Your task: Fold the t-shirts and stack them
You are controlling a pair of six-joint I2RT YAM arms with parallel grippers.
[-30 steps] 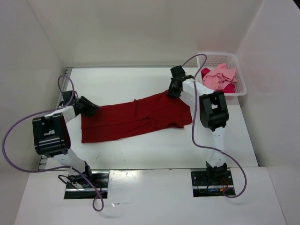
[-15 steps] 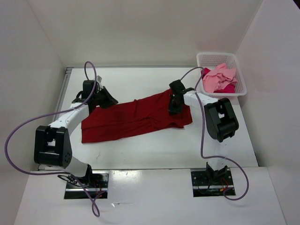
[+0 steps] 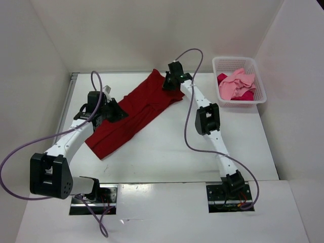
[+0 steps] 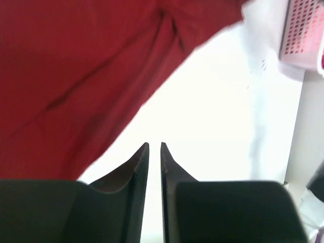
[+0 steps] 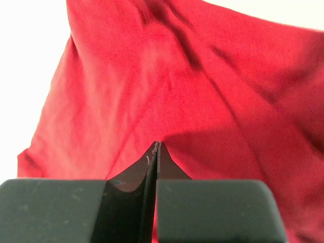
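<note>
The dark red t-shirt (image 3: pixel 132 109) lies stretched diagonally on the white table, from the far middle down to the near left. My right gripper (image 3: pixel 168 85) is at its far end. In the right wrist view its jaws (image 5: pixel 156 144) are pressed shut on a pinch of the red cloth (image 5: pixel 152 76), and folds run out from the tips. My left gripper (image 3: pixel 117 114) is at the shirt's left middle. In the left wrist view it (image 4: pixel 154 146) stands a narrow gap apart and empty over bare table, with the shirt (image 4: pixel 76 76) just left of it. The light pink shirt (image 3: pixel 237 83) and the crimson-pink shirt (image 3: pixel 248 95) lie crumpled in the basket.
The white mesh basket (image 3: pixel 255 101) stands at the far right of the table and also shows in the left wrist view (image 4: pixel 304 30). White walls close in the table on the left, back and right. Purple cables loop from both arms.
My right gripper has swung to the far middle, dragging the shirt's right end with it, so the shirt now lies diagonal. My left gripper moved right along the shirt's left edge.
</note>
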